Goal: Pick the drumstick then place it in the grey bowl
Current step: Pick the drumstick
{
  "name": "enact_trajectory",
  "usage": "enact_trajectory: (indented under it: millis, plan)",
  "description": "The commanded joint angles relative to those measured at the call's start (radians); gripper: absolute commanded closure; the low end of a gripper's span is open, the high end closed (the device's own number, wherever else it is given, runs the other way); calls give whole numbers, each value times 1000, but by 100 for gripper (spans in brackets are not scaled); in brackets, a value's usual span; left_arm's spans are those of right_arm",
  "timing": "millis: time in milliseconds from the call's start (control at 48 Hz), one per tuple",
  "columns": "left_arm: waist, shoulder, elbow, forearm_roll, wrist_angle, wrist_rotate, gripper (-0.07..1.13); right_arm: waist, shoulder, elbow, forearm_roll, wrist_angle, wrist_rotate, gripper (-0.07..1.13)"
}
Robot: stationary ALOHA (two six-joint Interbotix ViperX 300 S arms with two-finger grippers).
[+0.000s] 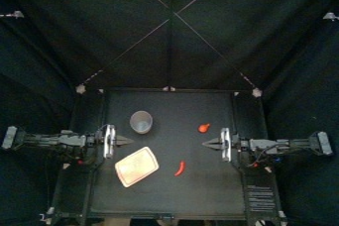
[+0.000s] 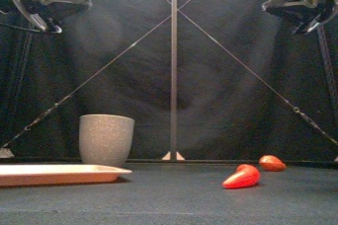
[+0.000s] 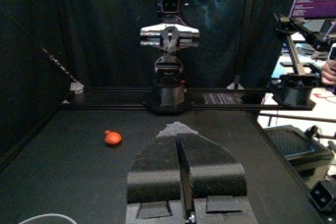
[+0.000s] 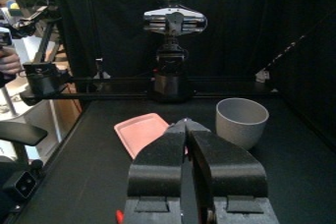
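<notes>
The two jaws of each pincer are pressed together, and neither holds anything. The left gripper (image 3: 182,130) hangs over the left side of the table and the right gripper (image 4: 188,124) over the right side, and they face each other across the middle. In the front view both arms are high, well above all the things. I judge this to be a waiting position, with the picking not yet begun.

Nearest to the right gripper is the drumstick (image 1: 203,127), as I judge the small roundish red toy to be, though it is too small to be sure. It lies on the table toward the back, right of the middle, and touches nothing. A second red toy, the chili pepper (image 1: 180,169), is long and curved and lies nearer the front, apart from the first. Since the drumstick is on the right half, the right arm seems better placed to take it.

The grey bowl (image 1: 142,121) stands upright at the back, left of the middle, well apart from the drumstick. Its mouth is open upward and nothing shows inside it. The pink tray (image 1: 137,166) lies flat in front of it, also bare. The bowl is about as tall as it is wide, with a roomy mouth, so I think the toy can be let go from directly above
</notes>
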Motion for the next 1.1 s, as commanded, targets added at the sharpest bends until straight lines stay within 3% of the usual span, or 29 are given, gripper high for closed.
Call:
enact_trajectory:
  millis: [21, 104, 354, 458, 625, 792, 1000, 1104]
  plan:
    - [26, 23, -23, -5, -2, 0, 102, -37, 41, -8, -3, 8, 0, 102]
    - [46, 23, -23, -5, -2, 2, 101, -75, 84, -9, -8, 58, -2, 101]
    - [83, 23, -20, -5, -2, 3, 101, -272, 241, -58, -115, 486, -5, 101]
    - [83, 23, -12, -5, -2, 2, 101, -310, 282, -100, -181, 655, -8, 101]
    - [84, 23, -8, -3, -2, 3, 101, -311, 336, -140, -275, 782, -15, 94]
    - [86, 23, -6, -3, -2, 5, 101, -325, 399, -144, -383, 807, -2, 70]
    - [87, 23, -3, 6, -2, 8, 101, -339, 454, -156, -445, 799, 5, 28]
    - [87, 23, -2, 18, -3, 8, 101, -360, 489, -167, -483, 796, 3, 14]
